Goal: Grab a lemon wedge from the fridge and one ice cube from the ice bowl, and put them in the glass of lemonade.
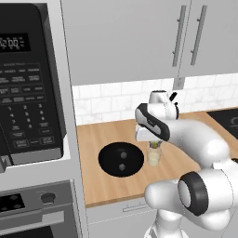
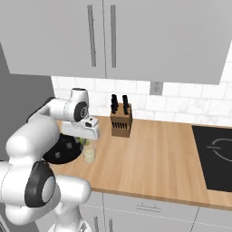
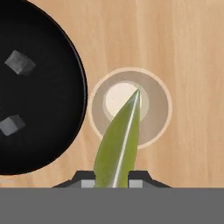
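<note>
The microwave (image 1: 29,83) in the left base view carries the only writing. Its dark display (image 1: 15,44) shows pale digits that look like 12:00, though the first digit is cut by the left edge of the picture. Below it, the keypad (image 1: 27,114) bears rows of small white labels and number keys, too small and soft to read. The oven control panel (image 1: 11,201) beneath shows faint marks that cannot be made out. Nothing legible stands on the cupboards, the knife block, the cooktop or the bowl.
</note>
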### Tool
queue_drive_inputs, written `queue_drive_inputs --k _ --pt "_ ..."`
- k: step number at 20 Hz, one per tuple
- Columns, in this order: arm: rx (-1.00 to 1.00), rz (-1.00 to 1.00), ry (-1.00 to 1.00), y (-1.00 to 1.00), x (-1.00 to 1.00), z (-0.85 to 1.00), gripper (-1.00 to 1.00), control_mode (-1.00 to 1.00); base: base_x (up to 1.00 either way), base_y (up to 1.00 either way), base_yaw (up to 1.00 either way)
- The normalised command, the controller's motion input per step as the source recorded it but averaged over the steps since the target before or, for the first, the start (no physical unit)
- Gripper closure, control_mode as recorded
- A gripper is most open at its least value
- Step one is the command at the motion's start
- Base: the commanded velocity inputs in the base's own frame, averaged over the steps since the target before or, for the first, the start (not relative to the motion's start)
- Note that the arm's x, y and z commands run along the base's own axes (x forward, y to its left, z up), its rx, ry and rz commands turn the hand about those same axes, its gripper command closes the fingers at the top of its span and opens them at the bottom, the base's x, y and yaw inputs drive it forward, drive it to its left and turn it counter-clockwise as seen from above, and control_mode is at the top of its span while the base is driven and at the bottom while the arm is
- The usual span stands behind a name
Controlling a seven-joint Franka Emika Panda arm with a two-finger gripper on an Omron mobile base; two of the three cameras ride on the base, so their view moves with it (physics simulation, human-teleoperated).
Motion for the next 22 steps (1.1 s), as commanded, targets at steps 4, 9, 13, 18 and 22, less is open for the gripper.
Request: queue_drive_inputs --k 4,9,13,18,22 --pt "0.00 0.00 0.10 0.00 -0.10 -0.16 1.00 -1.00 0.00 0.00 0.00" --pt "0.00 0.00 0.00 -0.04 0.43 0.00 1.00 -1.00 0.00 0.00 0.00" --pt "0.00 0.00 0.00 -0.09 0.21 0.00 -1.00 -1.00 0.00 0.00 0.00" --pt "0.00 0.00 0.00 0.00 -0.02 0.00 -1.00 -1.00 0.00 0.00 0.00" --pt "-0.01 0.00 -0.07 0.20 -0.21 0.11 -1.00 -1.00 0.00 0.00 0.00"
